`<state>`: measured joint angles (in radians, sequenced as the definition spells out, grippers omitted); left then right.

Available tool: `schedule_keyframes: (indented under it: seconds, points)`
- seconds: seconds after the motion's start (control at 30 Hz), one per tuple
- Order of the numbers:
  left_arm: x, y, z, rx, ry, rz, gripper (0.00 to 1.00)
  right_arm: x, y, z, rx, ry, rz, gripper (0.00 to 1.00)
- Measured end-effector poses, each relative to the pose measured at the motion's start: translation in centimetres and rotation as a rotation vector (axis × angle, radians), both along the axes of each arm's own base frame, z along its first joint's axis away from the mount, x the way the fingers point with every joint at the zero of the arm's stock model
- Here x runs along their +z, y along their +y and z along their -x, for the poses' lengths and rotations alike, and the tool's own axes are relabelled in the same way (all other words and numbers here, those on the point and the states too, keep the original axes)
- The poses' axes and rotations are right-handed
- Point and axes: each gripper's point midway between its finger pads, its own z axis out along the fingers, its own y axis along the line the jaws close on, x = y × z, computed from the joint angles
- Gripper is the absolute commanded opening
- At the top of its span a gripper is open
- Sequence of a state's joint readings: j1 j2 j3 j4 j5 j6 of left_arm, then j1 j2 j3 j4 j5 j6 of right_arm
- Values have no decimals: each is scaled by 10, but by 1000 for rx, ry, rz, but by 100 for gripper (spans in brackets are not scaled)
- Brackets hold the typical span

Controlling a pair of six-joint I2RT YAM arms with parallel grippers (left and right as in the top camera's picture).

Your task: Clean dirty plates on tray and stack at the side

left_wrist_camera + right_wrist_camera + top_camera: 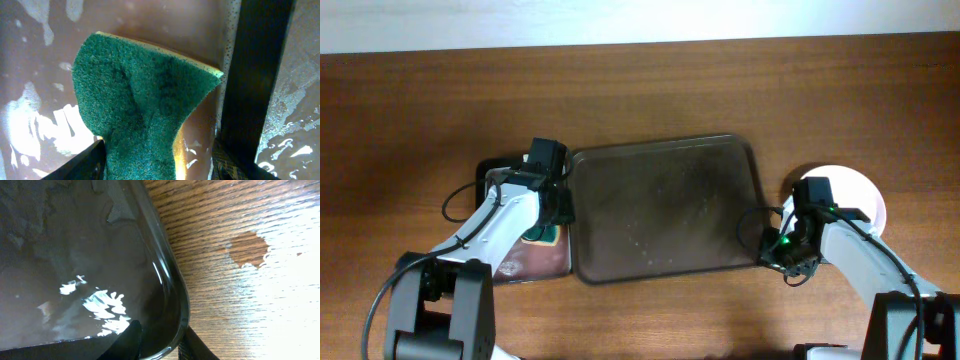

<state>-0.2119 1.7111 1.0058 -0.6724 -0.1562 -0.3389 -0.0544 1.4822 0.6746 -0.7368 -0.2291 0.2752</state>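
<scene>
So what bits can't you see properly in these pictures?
- Overhead: the right arm covers part of the plates; their number and marks are unclear.
- Overhead: the left arm hides most of the small black tray.
- Left wrist: the bottom edge cuts off the sponge at its lower end.
- Right wrist: only the right gripper fingertips show, so its grip on the tray rim is unclear.

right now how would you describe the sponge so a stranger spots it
Start at the large dark tray mid-table. Just left sits a smaller black tray under the left end effector. The sponge lying there is the only fuzzy green thing.
</scene>
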Motion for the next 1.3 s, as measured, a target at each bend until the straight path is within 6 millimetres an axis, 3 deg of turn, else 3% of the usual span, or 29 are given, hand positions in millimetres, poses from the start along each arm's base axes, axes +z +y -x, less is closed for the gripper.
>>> schedule_keyframes:
  seconds: [0.07, 0.27, 0.4, 0.6, 0.67, 0.77, 0.87, 0.9, 0.93, 1.0, 1.13, 1.23, 1.3]
  points:
    - [0, 1, 0, 2, -1, -6, 65, 0, 2, 1, 7, 5, 7, 30]
    - [0, 4, 0, 6, 0, -16, 64, -1, 8, 1, 28, 0, 11, 31]
    - [0, 5, 4, 6, 15, -19, 60, 1, 13, -7, 19, -31, -15, 41]
    - [2, 7, 4, 9, 17, -36, 67, 3, 19, 14, 19, 58, -43, 47]
    - [26, 5, -8, 10, -54, -24, 74, 14, 18, 12, 26, 76, -35, 49]
    - [84, 2, -25, 10, -225, 12, 78, 57, 17, -28, 57, -38, -30, 53]
    - [96, 4, -14, 12, -221, 12, 88, 100, 18, -71, 138, -205, -15, 67]
    - [94, 4, -11, 9, -203, 9, 95, 107, 18, -79, 164, -239, -10, 93]
    - [93, 4, -8, 9, -190, 17, 99, 111, 18, -78, 180, -238, -8, 99]
    - [86, 9, 6, 37, -116, 83, 100, 115, 16, -71, 210, -214, 2, 99]
    - [81, 41, 48, 181, 61, 160, 100, 122, 8, -51, 206, -172, 48, 99]
    - [100, 43, 62, 188, 30, 168, 100, 159, 4, -47, 199, -323, 86, 99]
    - [120, 43, 68, 173, -72, 163, 100, 200, -1, -39, 184, -513, 136, 99]
